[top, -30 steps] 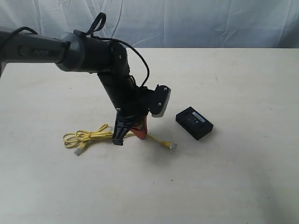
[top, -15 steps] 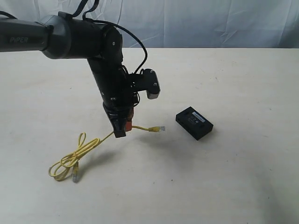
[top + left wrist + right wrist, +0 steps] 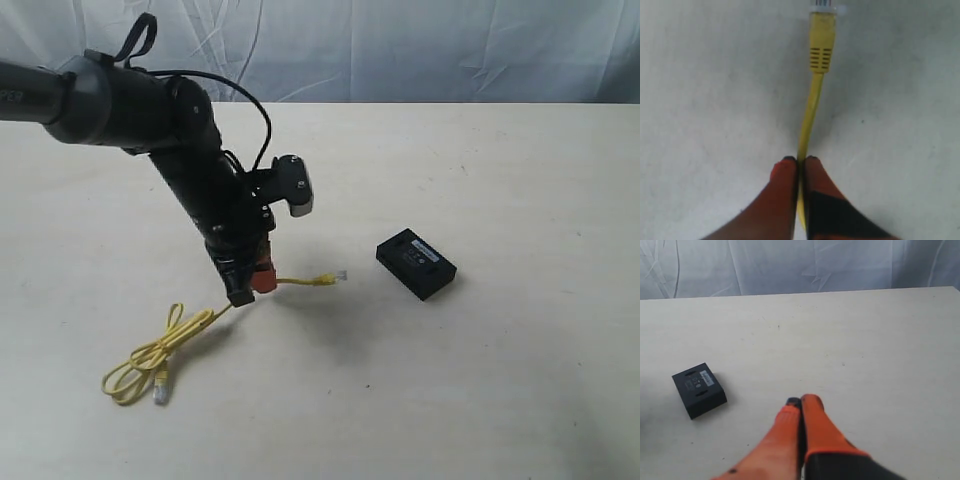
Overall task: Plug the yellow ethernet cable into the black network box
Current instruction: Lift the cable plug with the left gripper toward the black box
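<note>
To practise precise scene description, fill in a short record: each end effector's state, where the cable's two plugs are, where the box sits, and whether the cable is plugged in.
left end effector: shut on the yellow ethernet cable, just behind one plug
held plug: above the table, pointing toward the black network box, apart from it
other plug: on the table, beside the looped slack
right end effector: shut, holding nothing
black network box: flat on the table, nothing touching it
plugged in: not yet
</note>
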`<move>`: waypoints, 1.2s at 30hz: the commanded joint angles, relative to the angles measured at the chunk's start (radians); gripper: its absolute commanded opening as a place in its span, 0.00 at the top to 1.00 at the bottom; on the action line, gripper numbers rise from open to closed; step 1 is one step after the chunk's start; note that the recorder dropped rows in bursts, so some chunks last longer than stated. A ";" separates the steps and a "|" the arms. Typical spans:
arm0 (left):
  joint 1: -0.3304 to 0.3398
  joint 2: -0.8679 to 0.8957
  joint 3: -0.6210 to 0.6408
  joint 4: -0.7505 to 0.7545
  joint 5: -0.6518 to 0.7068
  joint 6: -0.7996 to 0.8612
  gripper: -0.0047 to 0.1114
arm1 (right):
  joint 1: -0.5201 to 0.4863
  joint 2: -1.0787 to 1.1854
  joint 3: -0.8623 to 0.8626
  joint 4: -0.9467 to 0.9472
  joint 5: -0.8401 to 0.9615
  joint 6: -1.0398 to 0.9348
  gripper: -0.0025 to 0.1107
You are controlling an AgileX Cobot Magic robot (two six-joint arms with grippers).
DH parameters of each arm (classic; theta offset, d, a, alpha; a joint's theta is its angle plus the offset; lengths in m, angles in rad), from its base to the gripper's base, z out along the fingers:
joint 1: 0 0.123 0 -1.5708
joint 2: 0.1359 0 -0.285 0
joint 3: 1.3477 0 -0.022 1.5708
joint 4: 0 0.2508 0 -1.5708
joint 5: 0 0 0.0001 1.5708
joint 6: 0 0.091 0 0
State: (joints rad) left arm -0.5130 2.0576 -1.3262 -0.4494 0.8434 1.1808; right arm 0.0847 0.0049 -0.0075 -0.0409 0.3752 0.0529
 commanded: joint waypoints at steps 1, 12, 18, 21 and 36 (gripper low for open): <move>0.009 -0.027 0.032 -0.011 -0.036 0.031 0.96 | -0.004 -0.005 0.004 0.029 -0.079 -0.001 0.98; 0.003 -0.029 0.032 -0.014 0.020 0.029 0.96 | -0.004 -0.005 0.004 0.057 -0.291 -0.001 0.98; 0.003 -0.042 0.038 -0.002 0.010 0.024 0.96 | -0.004 -0.005 0.004 0.057 -0.481 -0.001 0.98; 0.003 -0.079 0.069 -0.002 -0.064 0.024 0.96 | -0.004 -0.005 0.002 0.064 -0.525 -0.001 0.98; -0.003 -0.184 0.190 0.067 -0.137 -0.091 0.96 | -0.004 0.664 -0.482 0.129 -0.119 -0.001 0.98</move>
State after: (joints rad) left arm -0.5038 1.9023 -1.1556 -0.4123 0.7202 1.1429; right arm 0.0847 0.4918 -0.3851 0.0871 0.2068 0.0529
